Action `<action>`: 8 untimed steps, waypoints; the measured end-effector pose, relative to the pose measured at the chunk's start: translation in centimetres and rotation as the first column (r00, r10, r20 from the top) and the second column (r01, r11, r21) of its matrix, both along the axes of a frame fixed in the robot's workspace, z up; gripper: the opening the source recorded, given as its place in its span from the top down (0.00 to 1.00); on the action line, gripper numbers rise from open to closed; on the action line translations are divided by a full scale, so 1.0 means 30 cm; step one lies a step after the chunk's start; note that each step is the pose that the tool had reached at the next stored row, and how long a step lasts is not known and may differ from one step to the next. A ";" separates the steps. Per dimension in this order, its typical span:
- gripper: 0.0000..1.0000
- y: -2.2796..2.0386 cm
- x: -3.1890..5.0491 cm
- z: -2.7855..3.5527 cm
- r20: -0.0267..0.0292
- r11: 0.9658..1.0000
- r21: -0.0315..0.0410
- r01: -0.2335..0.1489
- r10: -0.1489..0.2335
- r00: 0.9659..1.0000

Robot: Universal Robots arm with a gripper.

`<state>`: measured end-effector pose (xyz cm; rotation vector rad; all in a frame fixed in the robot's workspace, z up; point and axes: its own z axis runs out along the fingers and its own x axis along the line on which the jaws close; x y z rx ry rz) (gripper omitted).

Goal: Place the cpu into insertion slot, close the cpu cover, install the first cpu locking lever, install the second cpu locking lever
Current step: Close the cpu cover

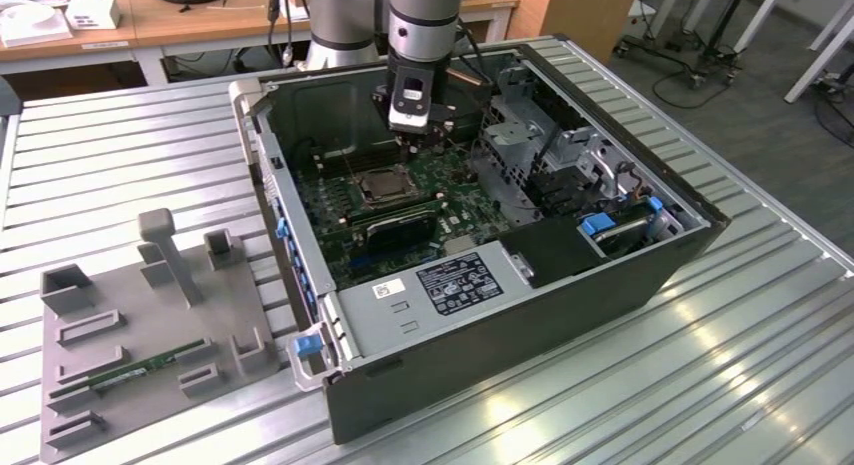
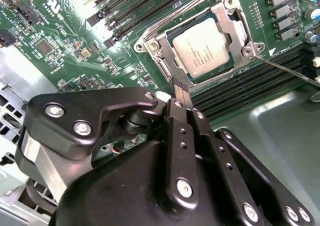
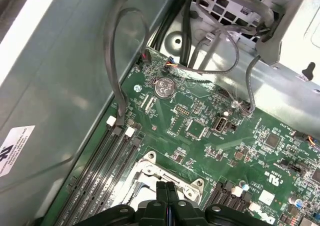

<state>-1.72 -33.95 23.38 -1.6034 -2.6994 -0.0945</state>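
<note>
The cpu [image 2: 202,46], a silvery-tan square, lies in the insertion slot [image 2: 176,32] on the green motherboard. The cpu cover [image 2: 231,22] lies flat over it as a silvery frame. One thin locking lever [image 2: 287,72] sticks out sideways from the socket corner; another rod [image 2: 175,17] runs along the frame's far edge. My gripper [image 2: 179,83] hovers just off the socket's corner, fingers pressed together with nothing between them. In the exterior view the gripper [image 1: 419,133] hangs inside the case above the socket [image 1: 380,188]. The first wrist view has the fingertips [image 3: 167,190] over the socket [image 3: 150,172].
The open computer case [image 1: 534,315] has metal walls around the board, a drive cage [image 1: 534,135] and cables [image 3: 115,61] close by. Memory slots [image 2: 250,88] flank the socket. A grey fixture tray [image 1: 80,335] with a green memory stick [image 1: 147,367] lies on the exterior view's left.
</note>
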 end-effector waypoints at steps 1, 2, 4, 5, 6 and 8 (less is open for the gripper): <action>0.89 0.000 0.000 0.000 0.000 1.000 0.000 0.000 0.000 1.000; 0.89 0.000 0.000 0.000 0.000 1.000 0.000 0.000 0.000 1.000; 0.89 0.000 0.000 0.000 0.000 1.000 0.000 0.000 0.000 1.000; 0.89 0.000 0.000 0.000 0.000 1.000 0.000 0.000 0.000 1.000; 0.89 0.000 0.000 0.000 0.000 1.000 0.000 0.000 0.000 1.000; 0.89 0.000 0.000 0.000 0.000 1.000 0.000 -0.001 0.001 1.000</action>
